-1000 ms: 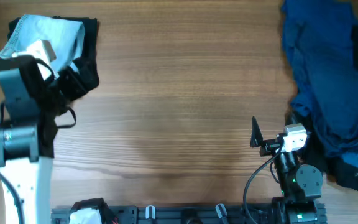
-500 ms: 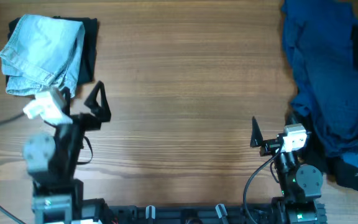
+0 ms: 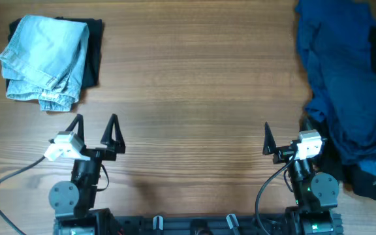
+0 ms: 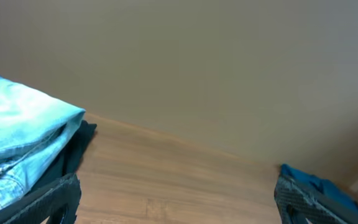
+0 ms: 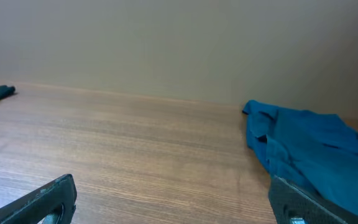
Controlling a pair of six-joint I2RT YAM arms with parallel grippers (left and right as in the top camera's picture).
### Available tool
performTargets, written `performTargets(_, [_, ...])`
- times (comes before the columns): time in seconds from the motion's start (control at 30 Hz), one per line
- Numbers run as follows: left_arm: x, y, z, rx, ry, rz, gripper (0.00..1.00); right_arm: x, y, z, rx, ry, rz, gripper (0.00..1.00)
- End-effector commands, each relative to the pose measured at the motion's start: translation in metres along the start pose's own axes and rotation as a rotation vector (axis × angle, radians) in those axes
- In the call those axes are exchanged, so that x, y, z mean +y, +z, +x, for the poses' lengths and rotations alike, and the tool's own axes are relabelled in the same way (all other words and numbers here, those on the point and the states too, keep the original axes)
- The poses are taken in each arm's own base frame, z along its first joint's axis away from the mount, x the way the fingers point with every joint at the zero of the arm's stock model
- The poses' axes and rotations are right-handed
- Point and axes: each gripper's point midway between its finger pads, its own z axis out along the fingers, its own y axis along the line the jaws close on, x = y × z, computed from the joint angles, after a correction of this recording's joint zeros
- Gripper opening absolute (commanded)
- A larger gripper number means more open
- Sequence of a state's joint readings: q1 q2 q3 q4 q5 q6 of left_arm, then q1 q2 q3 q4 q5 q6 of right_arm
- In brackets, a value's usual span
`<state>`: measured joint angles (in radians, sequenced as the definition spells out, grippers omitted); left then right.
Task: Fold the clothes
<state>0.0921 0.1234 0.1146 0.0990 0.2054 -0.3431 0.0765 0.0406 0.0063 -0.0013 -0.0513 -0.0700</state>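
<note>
Denim shorts look folded, stacked on dark garment; blue pile unfolded. Left pincer, right pincer open, empty.

Even, soft light with faint shadows and no glare; the wrist views look slightly hazy, the overhead sharper.

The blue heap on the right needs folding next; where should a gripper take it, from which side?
Likely the blue heap by its bunched left edge, coming over the table from the left with the open right gripper: that edge lies nearest.
</note>
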Motion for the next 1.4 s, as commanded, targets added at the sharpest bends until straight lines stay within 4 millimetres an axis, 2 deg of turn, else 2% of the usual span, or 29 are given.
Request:
performTargets(0.0, [0.007, -0.003, 0.013, -0.008, -0.001, -0.011, 1.00, -0.002, -0.001, -0.003, -0.012, -0.009, 0.008, 1.00])
performTargets(0.27, [0.015, -0.003, 0.031, 0.018, -0.007, -0.024, 1.00, -0.002, -0.001, -0.003, -0.012, -0.009, 0.008, 1.00])
performTargets(0.53, [0.010, -0.005, 0.021, -0.027, 0.002, -0.004, 1.00, -0.002, -0.001, -0.003, -0.012, -0.009, 0.008, 1.00])
performTargets(0.63, [0.013, -0.005, 0.030, 0.011, -0.006, -0.019, 1.00, -0.002, -0.001, -0.003, -0.012, -0.009, 0.008, 1.00])
performTargets(0.77, [0.028, -0.008, 0.059, 0.127, -0.030, -0.086, 1.00, -0.002, -0.001, -0.003, -0.012, -0.009, 0.008, 1.00])
performTargets(0.9, [0.030, -0.008, 0.058, 0.124, 0.024, -0.095, 1.00, -0.002, -0.001, -0.003, -0.012, -0.009, 0.008, 1.00])
performTargets(1.37, [0.030, -0.008, 0.058, 0.122, 0.023, -0.095, 1.00, -0.002, -0.001, -0.003, -0.012, -0.009, 0.008, 1.00])
